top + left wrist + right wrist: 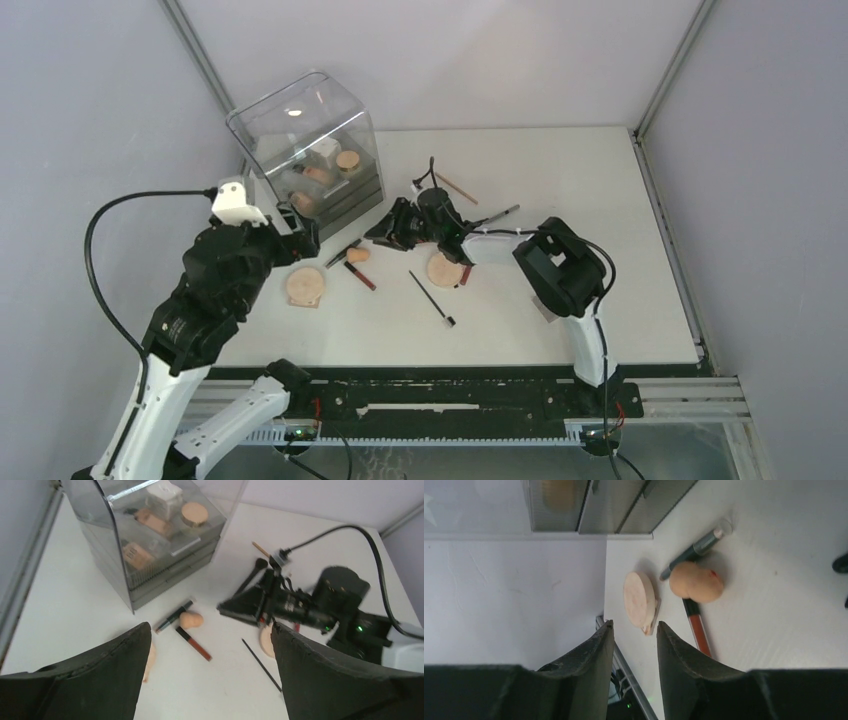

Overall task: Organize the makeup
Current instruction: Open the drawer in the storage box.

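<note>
Left jaws gape wide, empty. Right jaws stand narrowly parted, gripping nothing; just beyond their tips lies a round tan compact [640, 599], a peach egg-shaped sponge [696, 582] beside it.

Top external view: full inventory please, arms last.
clear plastic drawer box: 1, transparent grey, far left of table
white cube box: 1, white, inside drawer box
beige items: at least 2, inside drawer box, unclear
round tan compacts: 3, tan; one in drawer box, one near-left on table, one by right arm
peach sponge: 1, peach, table centre-left
red lip tubes: 2, dark red; one beside sponge, one beside compact by right arm
dark slim tube: 1, beside sponge
thin brushes: 3; black, centre; black and tan-handled, far side
left gripper: black, open, empty
right gripper: black, narrowly open, empty
</note>
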`<state>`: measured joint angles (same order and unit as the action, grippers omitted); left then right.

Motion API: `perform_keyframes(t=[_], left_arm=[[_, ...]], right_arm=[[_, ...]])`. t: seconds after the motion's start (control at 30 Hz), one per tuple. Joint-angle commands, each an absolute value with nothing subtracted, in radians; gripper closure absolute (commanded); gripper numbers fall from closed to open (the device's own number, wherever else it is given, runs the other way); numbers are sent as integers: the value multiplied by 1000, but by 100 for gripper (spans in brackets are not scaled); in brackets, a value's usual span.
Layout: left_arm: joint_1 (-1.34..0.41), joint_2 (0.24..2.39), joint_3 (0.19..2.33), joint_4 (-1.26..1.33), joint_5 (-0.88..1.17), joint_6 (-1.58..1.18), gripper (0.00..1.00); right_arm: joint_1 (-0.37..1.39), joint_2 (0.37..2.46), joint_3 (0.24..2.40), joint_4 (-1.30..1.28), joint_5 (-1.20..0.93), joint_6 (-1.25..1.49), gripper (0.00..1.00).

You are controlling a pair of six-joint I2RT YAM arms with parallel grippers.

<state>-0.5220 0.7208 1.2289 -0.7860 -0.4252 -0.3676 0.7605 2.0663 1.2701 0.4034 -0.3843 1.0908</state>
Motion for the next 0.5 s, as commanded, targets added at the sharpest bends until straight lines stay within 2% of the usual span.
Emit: perform_keyframes(t=[0.0, 0.13, 0.23, 0.47], left_arm=[[-520, 682, 1144, -725, -332, -405, 7], [-520, 664, 1138, -736, -351, -402, 6], [-520, 648, 1145, -742, -385, -394, 6], [-520, 634, 1150, -783, -409, -394, 5]], right_arm=[[775, 2126, 1385, 521, -301, 1150, 55], [777, 2213, 1486, 553, -291, 1190, 56], [781, 2276, 1586, 516, -273, 1201, 60], [782, 2429, 1828, 439, -256, 1228, 60]])
